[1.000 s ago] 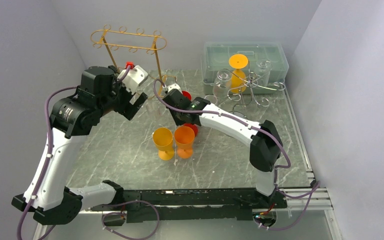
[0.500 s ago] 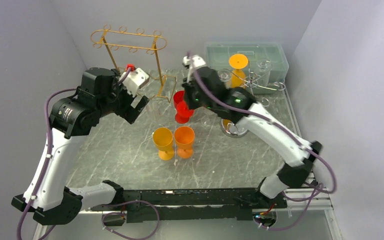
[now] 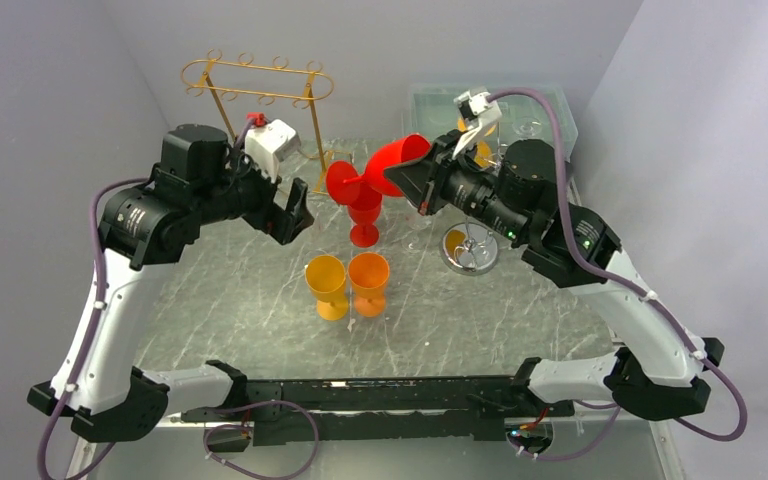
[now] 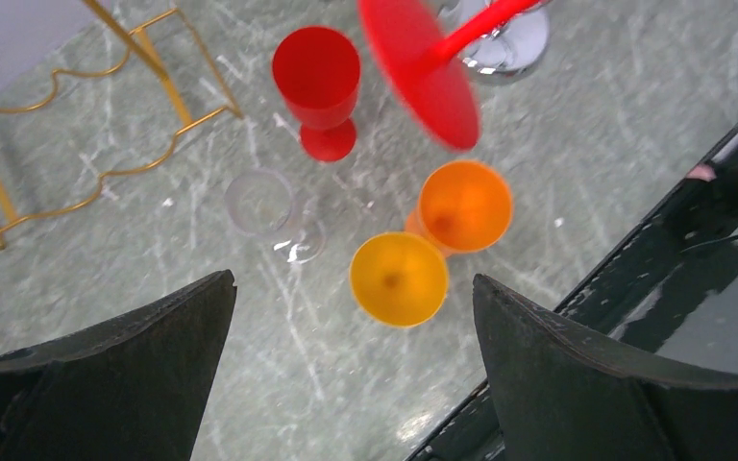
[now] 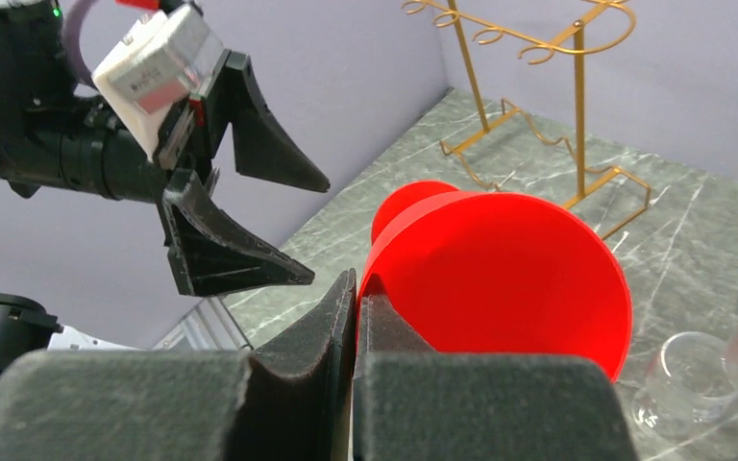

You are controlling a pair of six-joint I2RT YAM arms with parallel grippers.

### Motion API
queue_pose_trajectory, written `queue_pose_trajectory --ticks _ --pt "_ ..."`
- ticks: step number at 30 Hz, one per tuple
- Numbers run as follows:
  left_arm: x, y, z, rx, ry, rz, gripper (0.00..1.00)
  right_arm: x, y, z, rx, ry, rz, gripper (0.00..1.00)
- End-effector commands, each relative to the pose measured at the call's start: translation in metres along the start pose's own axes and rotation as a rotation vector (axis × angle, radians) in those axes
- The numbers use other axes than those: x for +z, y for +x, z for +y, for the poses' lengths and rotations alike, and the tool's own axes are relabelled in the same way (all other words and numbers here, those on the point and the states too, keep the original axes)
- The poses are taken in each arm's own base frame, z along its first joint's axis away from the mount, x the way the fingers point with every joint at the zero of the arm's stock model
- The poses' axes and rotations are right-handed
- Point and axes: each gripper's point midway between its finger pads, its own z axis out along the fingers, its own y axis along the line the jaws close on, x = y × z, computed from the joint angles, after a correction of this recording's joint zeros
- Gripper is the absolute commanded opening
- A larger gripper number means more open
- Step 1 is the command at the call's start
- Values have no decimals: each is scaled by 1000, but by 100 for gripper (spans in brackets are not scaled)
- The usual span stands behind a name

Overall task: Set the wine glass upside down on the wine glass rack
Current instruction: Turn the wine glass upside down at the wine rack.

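Note:
My right gripper (image 3: pixel 409 177) (image 5: pixel 356 284) is shut on the rim of a red wine glass (image 3: pixel 392 163) (image 5: pixel 500 269), one finger inside the bowl. The glass hangs on its side above the table, its foot (image 3: pixel 342 184) (image 4: pixel 419 67) pointing left. My left gripper (image 3: pixel 295 211) (image 4: pixel 354 280) (image 5: pixel 319 230) stands open and empty just left of that foot, not touching it. The gold wine glass rack (image 3: pixel 260 86) (image 5: pixel 577 43) stands empty at the back left. A second red glass (image 3: pixel 364 216) (image 4: pixel 317 75) stands upright below the held one.
An orange glass (image 3: pixel 368 281) (image 4: pixel 463 204) and a yellow glass (image 3: pixel 327 284) (image 4: pixel 399 279) stand together mid-table. A clear glass (image 4: pixel 267 206) sits near the rack's base. At the back right are a silver wire stand (image 3: pixel 470 248) and a clear plastic box (image 3: pixel 490 115) with glasses.
My right arm lifted a red glass off the table, swung up and right, and tipped the glass on its side. My left gripper turned slightly toward it, still open.

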Motion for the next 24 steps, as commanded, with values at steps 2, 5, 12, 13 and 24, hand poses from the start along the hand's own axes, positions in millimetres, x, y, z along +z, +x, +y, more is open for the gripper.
queue_pose_trajectory --ticks 2,5,12,13,24 --pt "-6 -48 -26 -115 146 -146 100 9 -18 19 45 -82 -80 0" --pt "-2 -54 -31 -112 186 -166 99 10 -25 25 64 -110 -110 0" --pt "18 -51 -22 -98 162 -149 99 14 -26 36 88 -164 -115 0" --pt "19 -53 -20 -93 154 -156 99 14 -25 37 91 -168 -112 0" --pt "18 -64 -26 47 214 -223 19 11 -13 43 119 -212 -112 0"
